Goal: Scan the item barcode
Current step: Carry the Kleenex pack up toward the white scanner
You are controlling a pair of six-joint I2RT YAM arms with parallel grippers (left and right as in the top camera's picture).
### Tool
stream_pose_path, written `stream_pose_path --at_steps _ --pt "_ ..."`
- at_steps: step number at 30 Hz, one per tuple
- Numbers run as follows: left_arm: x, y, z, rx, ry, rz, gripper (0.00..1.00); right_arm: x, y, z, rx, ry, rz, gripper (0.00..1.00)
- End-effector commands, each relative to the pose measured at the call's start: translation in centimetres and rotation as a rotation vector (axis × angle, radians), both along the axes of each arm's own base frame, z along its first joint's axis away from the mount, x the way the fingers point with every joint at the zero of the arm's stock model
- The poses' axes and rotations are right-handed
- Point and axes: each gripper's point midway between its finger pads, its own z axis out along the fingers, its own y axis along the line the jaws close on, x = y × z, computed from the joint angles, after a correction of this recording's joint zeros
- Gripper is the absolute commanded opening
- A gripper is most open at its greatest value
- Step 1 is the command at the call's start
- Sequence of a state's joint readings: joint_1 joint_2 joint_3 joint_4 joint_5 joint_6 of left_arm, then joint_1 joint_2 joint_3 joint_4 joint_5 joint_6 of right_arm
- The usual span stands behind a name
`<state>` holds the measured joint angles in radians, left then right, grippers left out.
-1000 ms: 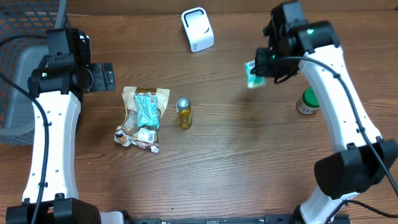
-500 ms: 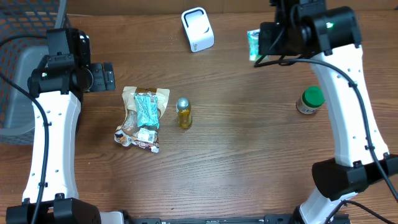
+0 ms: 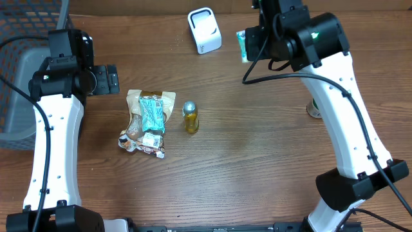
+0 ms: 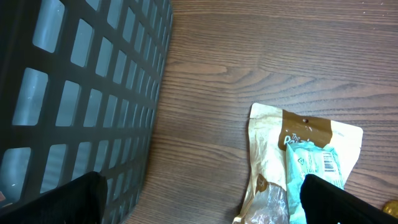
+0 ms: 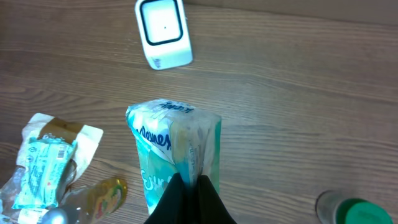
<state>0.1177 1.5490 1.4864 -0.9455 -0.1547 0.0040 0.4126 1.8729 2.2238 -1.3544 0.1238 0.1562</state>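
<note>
Right gripper is clamping shut on the teal-and-white soft plastic packet and holding it above the table, its long axis pointing at the white boxy plastic scanner — near, just beyond its far end. Left gripper is idling, jaws apart, well away.

Looks down on a brown wooden table, grain running left to right, lit evenly with soft shadows. Meets a paler tan strip along the far edge, too narrow to identify. Shows a dark grey lattice basket at the far left end.
</note>
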Motion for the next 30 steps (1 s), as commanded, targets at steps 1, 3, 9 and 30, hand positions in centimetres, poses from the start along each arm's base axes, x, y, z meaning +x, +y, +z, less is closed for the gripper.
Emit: stream_pose_path --at_steps 1,3,9,30 --pt "0.27 -0.07 1.49 0.019 -0.036 -0.017 1.00 0.11 0.39 1.58 0.005 -0.055 0.007 0.04" --pt "0.27 -0.07 1.49 0.019 -0.036 -0.017 1.00 0.22 0.43 1.69 0.008 -0.061 0.006 0.04" --pt "0.27 -0.07 1.49 0.019 -0.036 -0.017 0.99 0.28 0.46 1.74 0.009 -0.064 0.007 0.04" --pt "0.27 -0.07 1.49 0.019 -0.036 -0.017 1.00 0.49 0.56 1.93 0.014 -0.075 0.007 0.04"
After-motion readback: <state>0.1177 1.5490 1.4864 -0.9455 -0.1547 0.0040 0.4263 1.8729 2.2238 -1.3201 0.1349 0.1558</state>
